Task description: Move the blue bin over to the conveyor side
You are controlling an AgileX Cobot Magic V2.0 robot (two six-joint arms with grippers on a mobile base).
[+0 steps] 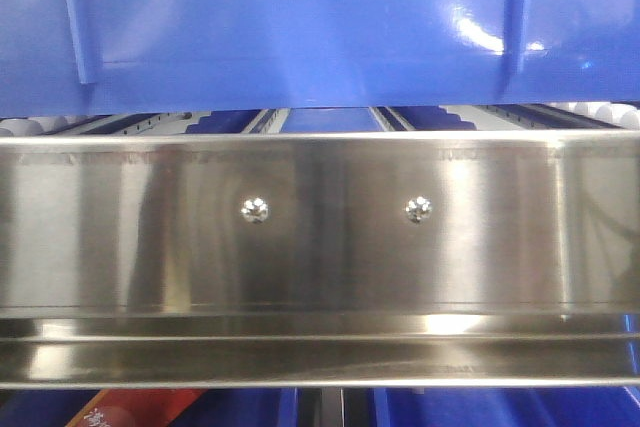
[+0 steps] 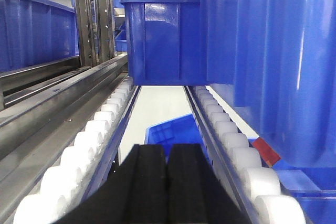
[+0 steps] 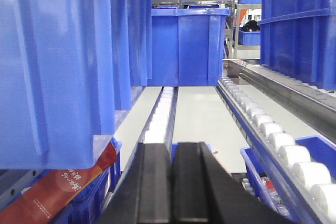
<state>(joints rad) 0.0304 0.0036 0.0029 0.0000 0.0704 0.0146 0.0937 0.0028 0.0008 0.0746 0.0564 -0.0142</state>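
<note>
The blue bin [image 1: 300, 27] sits on the shiny steel rack [image 1: 320, 237], and its wall fills the top of the front view right above the rack's front rail. It's between the two arms, on the right in the left wrist view and on the left in the right one. The left gripper [image 2: 167, 182] is closed on nothing, fingers pressed together, low between the rows of white rollers [image 2: 100, 129]. Right gripper [image 3: 172, 182], same deal. A second bin [image 3: 184, 45] sits farther down the rollers.

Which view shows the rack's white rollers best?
Left wrist: two full rows of white rollers. Right wrist shows one clear row at right; front view only slivers above the steel rail.
</note>
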